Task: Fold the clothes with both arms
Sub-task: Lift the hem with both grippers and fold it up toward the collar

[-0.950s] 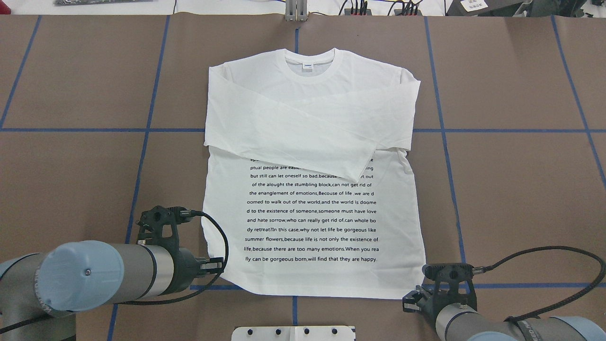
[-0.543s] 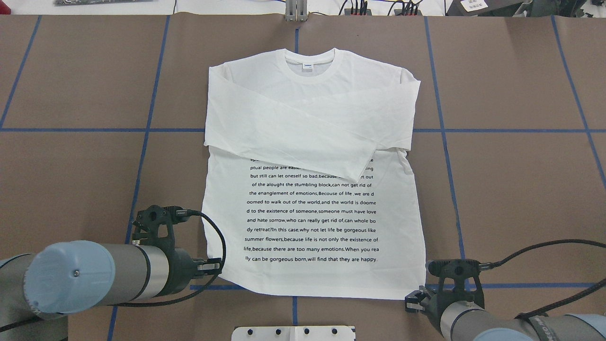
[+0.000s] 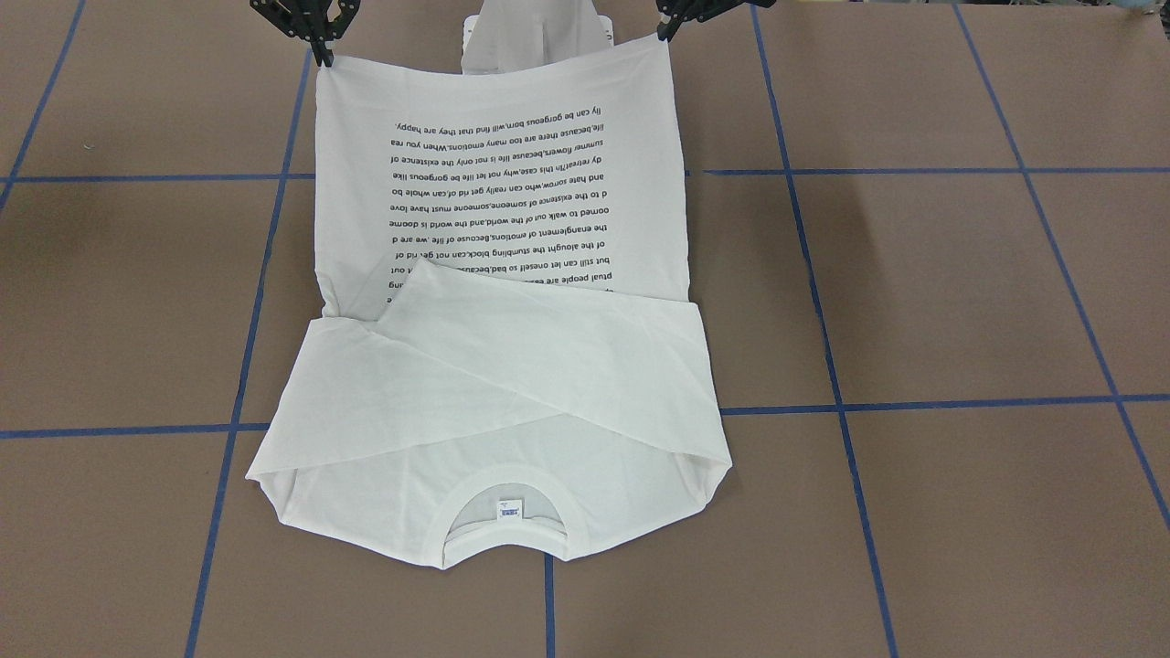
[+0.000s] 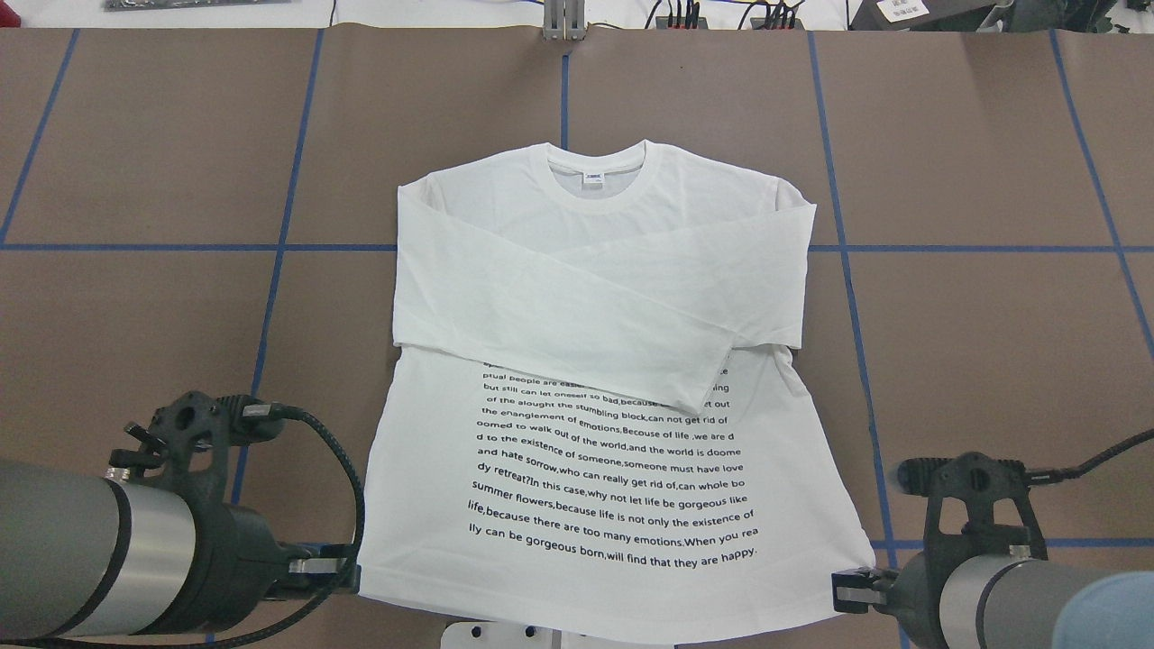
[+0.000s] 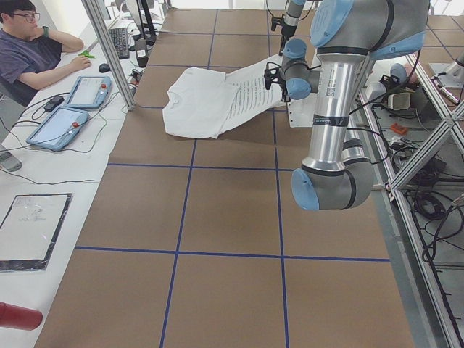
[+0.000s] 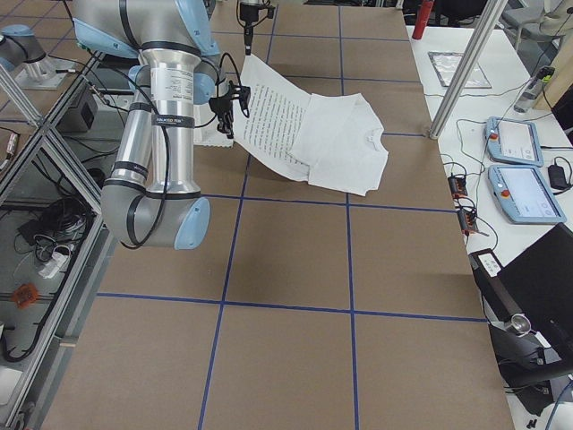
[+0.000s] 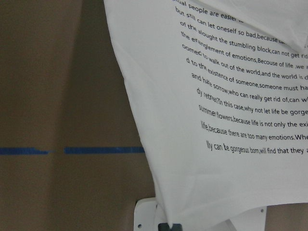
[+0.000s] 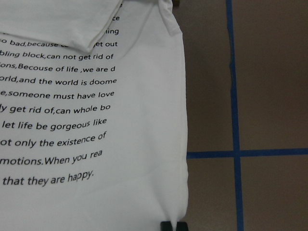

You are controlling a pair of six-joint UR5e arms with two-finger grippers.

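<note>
1. Shirt (image 4: 586,297) lies print-up mid-counter (image 4: 135,315), collar (image 4: 595,167) at the far end; both sleeves (image 4: 505,270) are folded across the chest, one over the other, covering the top lines of the text (image 4: 613,487)
2. Left pincer (image 4: 347,566) is closed tight on the shirt's near corner on its side; the wrist view shows cloth pinched between the tips
3. Right pincer (image 4: 843,590) is clamped the same way on the other near corner
4. Side views show the hem (image 4: 631,622) held off the counter, stretched between both pincers; the shirt slopes down from there to the collar end, which rests on the counter
5. Blue tape (image 4: 270,297) grids the counter; a white plate (image 4: 505,631) shows under the hem
</note>
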